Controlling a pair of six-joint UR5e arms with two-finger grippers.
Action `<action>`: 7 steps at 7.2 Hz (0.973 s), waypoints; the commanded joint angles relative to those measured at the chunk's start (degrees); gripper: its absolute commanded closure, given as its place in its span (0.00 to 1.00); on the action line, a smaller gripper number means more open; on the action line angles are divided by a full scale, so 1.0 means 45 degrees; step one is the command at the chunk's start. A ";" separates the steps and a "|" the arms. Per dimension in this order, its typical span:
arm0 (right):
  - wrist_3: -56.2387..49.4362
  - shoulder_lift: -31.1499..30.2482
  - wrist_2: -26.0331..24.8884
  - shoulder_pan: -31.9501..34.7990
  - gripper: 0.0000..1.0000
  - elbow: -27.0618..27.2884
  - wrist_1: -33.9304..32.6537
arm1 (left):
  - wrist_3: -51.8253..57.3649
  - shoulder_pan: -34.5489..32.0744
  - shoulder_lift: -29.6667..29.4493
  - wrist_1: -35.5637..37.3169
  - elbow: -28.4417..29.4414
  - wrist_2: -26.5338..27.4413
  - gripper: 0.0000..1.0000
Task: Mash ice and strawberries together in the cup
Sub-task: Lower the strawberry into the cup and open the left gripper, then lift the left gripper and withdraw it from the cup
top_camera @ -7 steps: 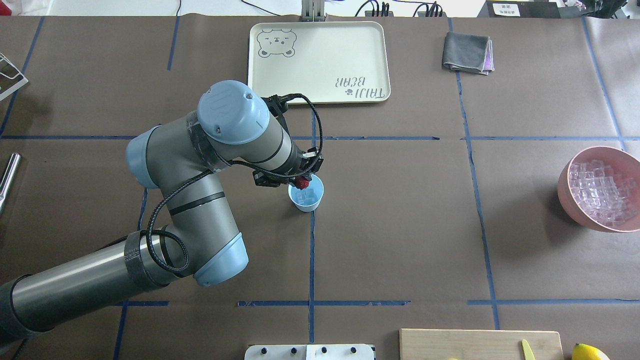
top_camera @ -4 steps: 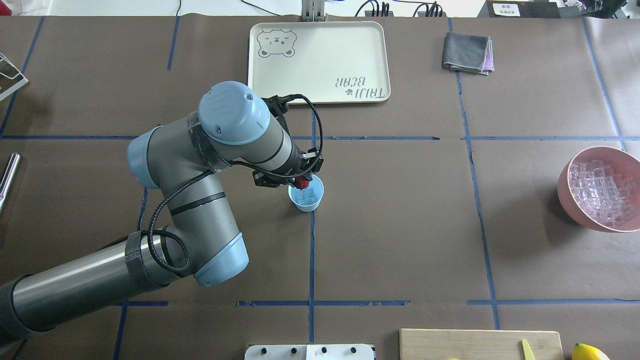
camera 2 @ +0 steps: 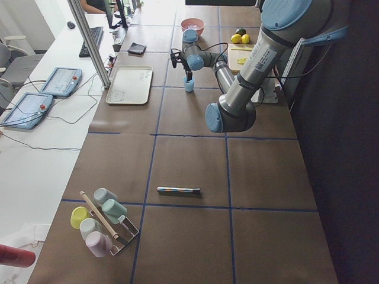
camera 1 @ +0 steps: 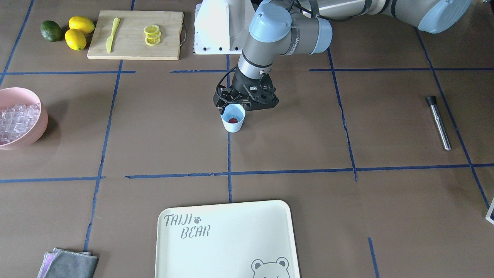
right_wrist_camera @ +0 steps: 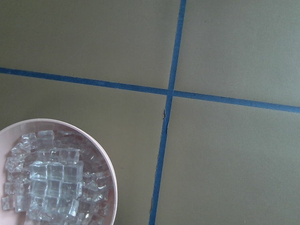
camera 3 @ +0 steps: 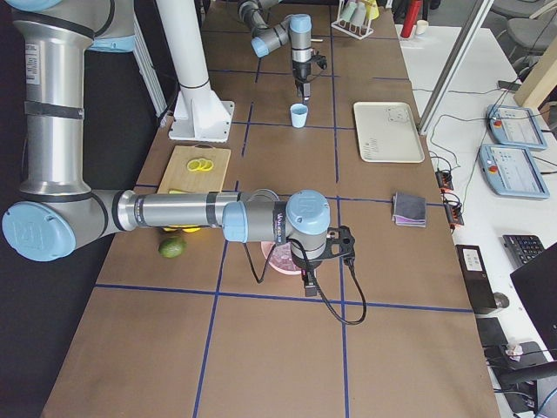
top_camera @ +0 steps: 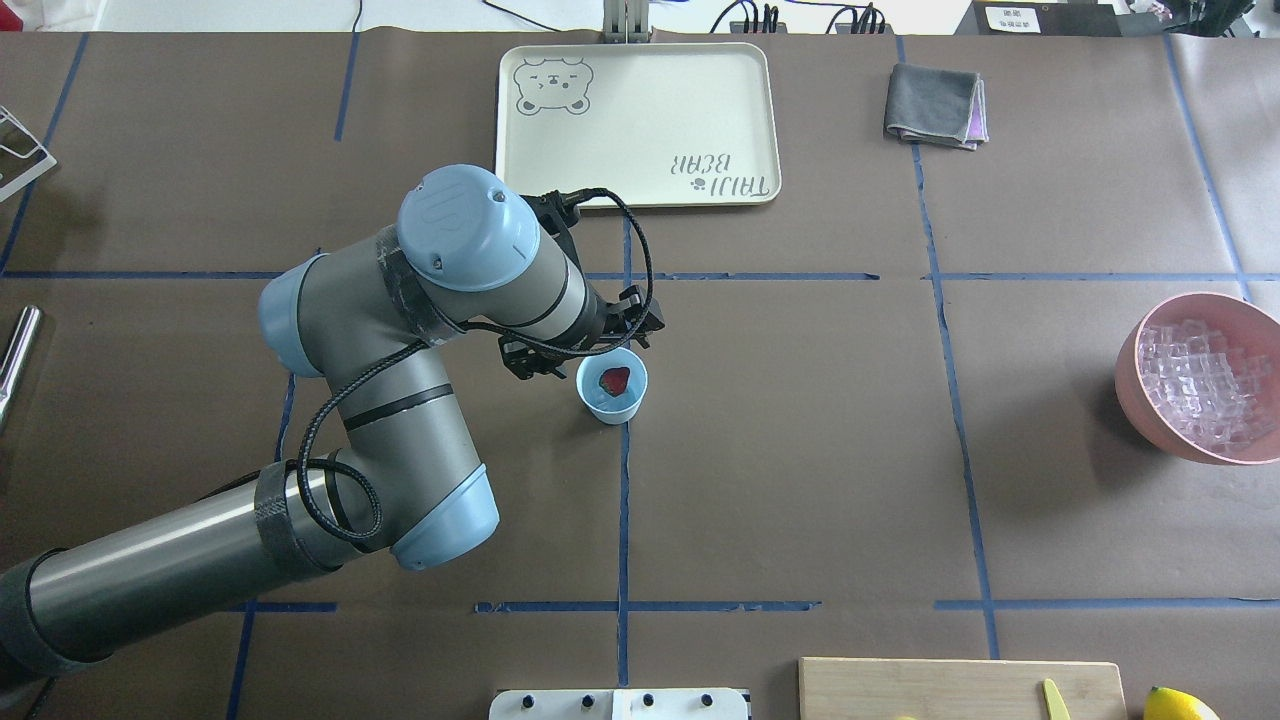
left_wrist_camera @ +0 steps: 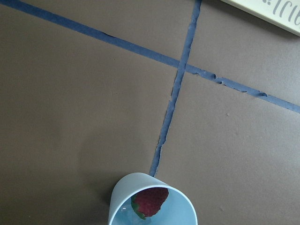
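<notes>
My left gripper hangs right above the blue cup. Its fingers are spread apart and hold nothing. The red strawberry lies inside the cup, down below the white rim. I cannot tell if there is ice under it. The cup stands upright on a blue tape line, close to where two lines cross. Bare brown table lies all around it, with lots of room to its right and toward me. The cream bear tray sits well apart, near the far edge. The pink bowl, full of ice cubes, sits way over by the right edge. My right gripper hangs over that bowl, and I cannot tell if it is spread or closed. A metal rod lies alone far off on my left side.
</notes>
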 commanded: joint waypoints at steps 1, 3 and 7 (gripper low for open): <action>-0.0034 0.0047 -0.0027 0.0002 0.00 0.0007 0.0019 | 0.0780 -0.0058 0.0012 0.0050 -0.0143 -0.0019 0.00; -0.0054 0.0067 -0.0085 -0.0017 0.00 -0.0090 0.0020 | 0.1039 -0.0874 0.0109 0.0225 -0.0183 -0.0948 0.00; -0.0015 0.0067 0.0031 -0.0017 0.00 -0.0638 0.0000 | 0.3489 -0.3079 0.1647 0.1447 -0.1155 -0.3547 0.00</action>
